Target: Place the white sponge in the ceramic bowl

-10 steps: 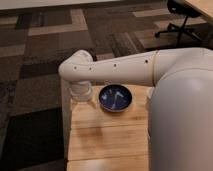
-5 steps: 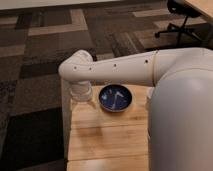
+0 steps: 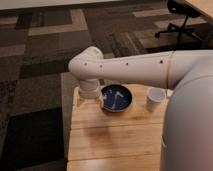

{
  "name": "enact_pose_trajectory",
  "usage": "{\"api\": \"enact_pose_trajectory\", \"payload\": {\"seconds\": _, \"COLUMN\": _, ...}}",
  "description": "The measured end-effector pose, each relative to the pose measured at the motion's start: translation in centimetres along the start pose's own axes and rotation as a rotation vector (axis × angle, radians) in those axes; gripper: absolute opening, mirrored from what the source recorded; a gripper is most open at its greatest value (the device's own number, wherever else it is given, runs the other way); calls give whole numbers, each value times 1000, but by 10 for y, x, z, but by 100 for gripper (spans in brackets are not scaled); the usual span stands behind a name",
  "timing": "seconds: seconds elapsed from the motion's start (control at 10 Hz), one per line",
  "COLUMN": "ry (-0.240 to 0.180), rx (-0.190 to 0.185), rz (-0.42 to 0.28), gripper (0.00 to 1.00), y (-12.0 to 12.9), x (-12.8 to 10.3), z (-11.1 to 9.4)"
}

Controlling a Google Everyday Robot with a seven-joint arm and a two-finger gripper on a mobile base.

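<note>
ceramic bowl (image 3: 119, 98) just beside gripper (image 3: 100, 101)

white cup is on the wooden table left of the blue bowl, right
No: the camera view shows the white cup standing right of the blue bowl, not left, on the wooden table. The gripper is at the bowl's left rim, beneath the arm.

Ceramic bowl (image 3: 118, 97) on table (image 3: 112, 142), cup (image 3: 155, 99) to its right, hand (image 3: 101, 102) at bowl's left edge
</note>
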Motion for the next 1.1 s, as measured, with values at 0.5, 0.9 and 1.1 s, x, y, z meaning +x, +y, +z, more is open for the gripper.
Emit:
{"api": "enact_pose_trajectory", "payload": {"seconds": 0.5, "ry": -17, "rx": -10, "rz": 107, "gripper": 65, "y": -103, "x": -27, "z": -48}}
{"api": "enact_pose_trajectory", "payload": {"seconds": 0.9, "ry": -19, "rx": 4, "rz": 145, "gripper": 65, "y": -131, "x": -31, "z": -57}}
{"api": "enact_pose_trajectory", "payload": {"seconds": 1.1, "ry": -20, "rx": 2, "rz": 142, "gripper": 65, "y": -129, "x": -31, "z": -57}}
